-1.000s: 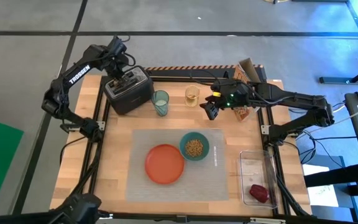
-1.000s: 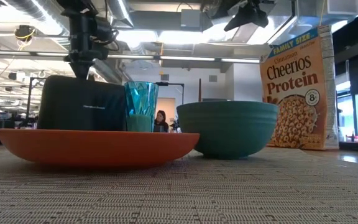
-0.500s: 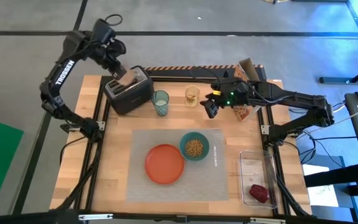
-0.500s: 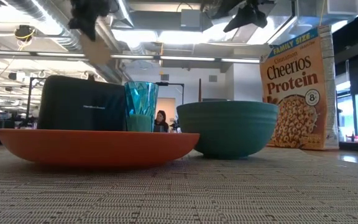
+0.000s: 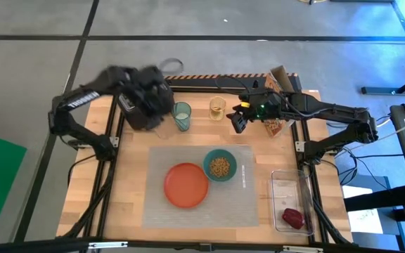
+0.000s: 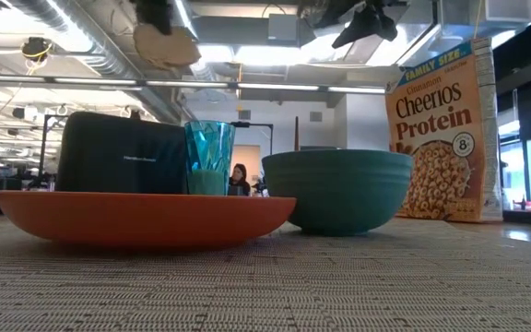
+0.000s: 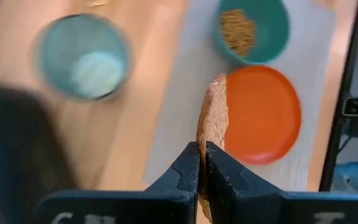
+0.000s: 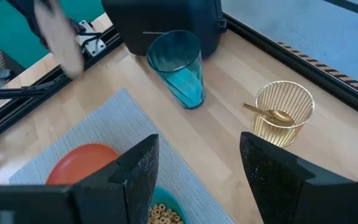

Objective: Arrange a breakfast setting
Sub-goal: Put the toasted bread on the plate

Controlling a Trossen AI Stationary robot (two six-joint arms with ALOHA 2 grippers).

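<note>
Toast (image 7: 213,115) is pinched edge-on between the shut fingers of the left gripper (image 7: 202,163), held in the air in front of the toaster (image 6: 123,154), at about ten o'clock on the table. Right gripper (image 8: 197,168) hangs at one o'clock beside the cereal box (image 6: 439,136), fingers half open and holding nothing. On the placemat (image 5: 188,158) at the centre sit the plate (image 5: 185,185) and, touching it at two o'clock, the bowl (image 5: 220,166) of cereal. Tumbler (image 5: 181,115) stands just beside the toaster. Fruit (image 5: 292,218) lies in a clear tray (image 5: 285,184) at five o'clock.
</note>
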